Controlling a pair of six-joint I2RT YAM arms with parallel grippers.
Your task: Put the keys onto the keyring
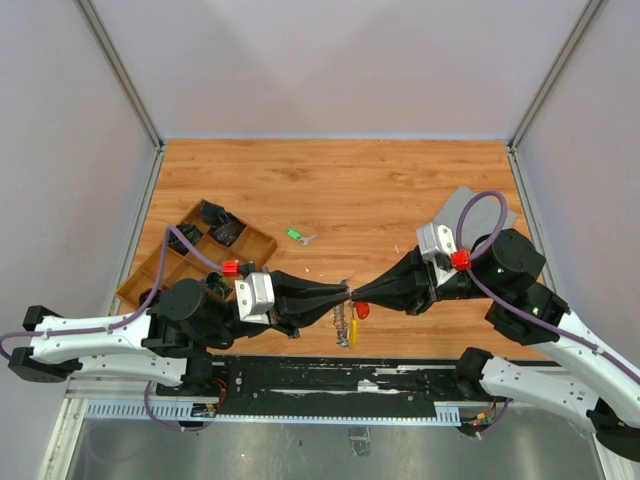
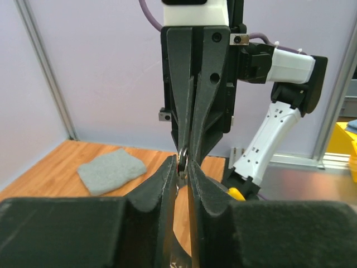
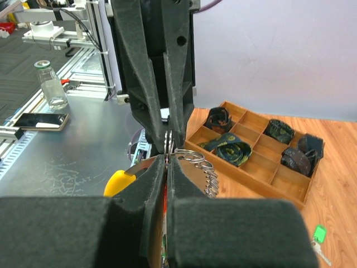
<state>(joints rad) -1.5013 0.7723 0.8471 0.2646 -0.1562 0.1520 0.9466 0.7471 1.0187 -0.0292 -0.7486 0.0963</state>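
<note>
Top external view: the keyring (image 1: 344,325) is pinched by the right gripper (image 1: 359,293), with the left gripper opening to let go of it, tip to tip. A red key (image 1: 362,310) and a yellow key (image 1: 353,336) are hung below it. If one grip is loosened too soon, the ring could be twisted or dropped. Both arms are stretched toward the middle. A green key (image 1: 294,235) is seen lying on the table (image 1: 380,190).

Most of the keyring (image 1: 350,292) is buried where the left gripper (image 1: 343,293) and right gripper (image 1: 357,293) meet, so I can't tell whether the left one pinches it. The keys (image 1: 345,328) dangling beneath are a red one and a yellow one. The right arm (image 1: 560,340) runs off the picture's edge.
</note>
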